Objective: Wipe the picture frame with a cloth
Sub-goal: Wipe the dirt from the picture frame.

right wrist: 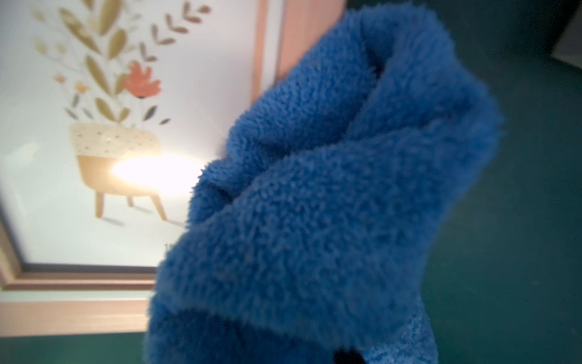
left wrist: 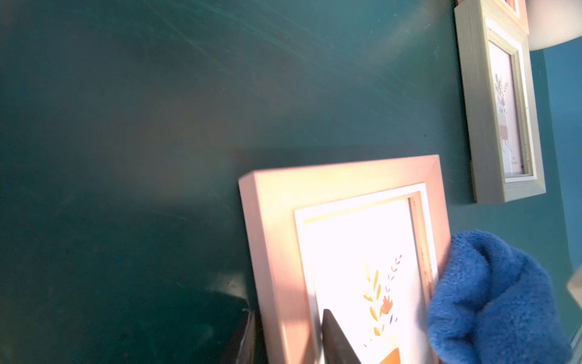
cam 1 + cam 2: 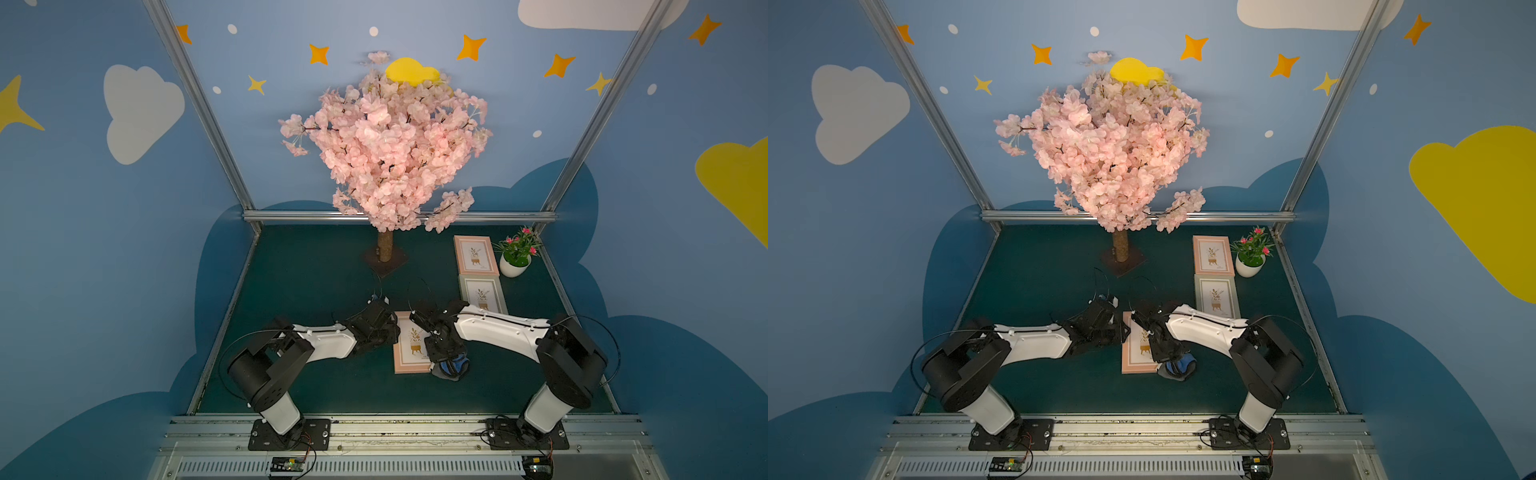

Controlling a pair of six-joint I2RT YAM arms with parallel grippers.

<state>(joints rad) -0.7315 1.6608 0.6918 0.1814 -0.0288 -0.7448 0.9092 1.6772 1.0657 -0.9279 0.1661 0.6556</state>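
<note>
The picture frame (image 3: 405, 365) (image 3: 1134, 362), pink with a plant print, lies flat near the table's middle. My left gripper (image 3: 395, 332) (image 3: 1123, 330) is shut on its left rail; in the left wrist view one finger (image 2: 335, 340) rests on the glass and the other stands outside the picture frame (image 2: 277, 220). My right gripper (image 3: 440, 353) (image 3: 1167, 353) is shut on the cloth (image 3: 453, 368) (image 3: 1179, 368), a bunched blue plush wad at the frame's near right corner. In the right wrist view the cloth (image 1: 315, 205) hides the fingers and overlaps the picture frame (image 1: 63, 315). The cloth (image 2: 491, 299) touches the right rail.
A grey-green frame (image 3: 482, 295) (image 2: 500, 104) lies just behind the right arm, and another pink frame (image 3: 476, 254) lies beyond it. A white pot with a flowering plant (image 3: 515, 257) stands at the back right. A pink blossom tree's trunk (image 3: 385, 247) stands at the back centre.
</note>
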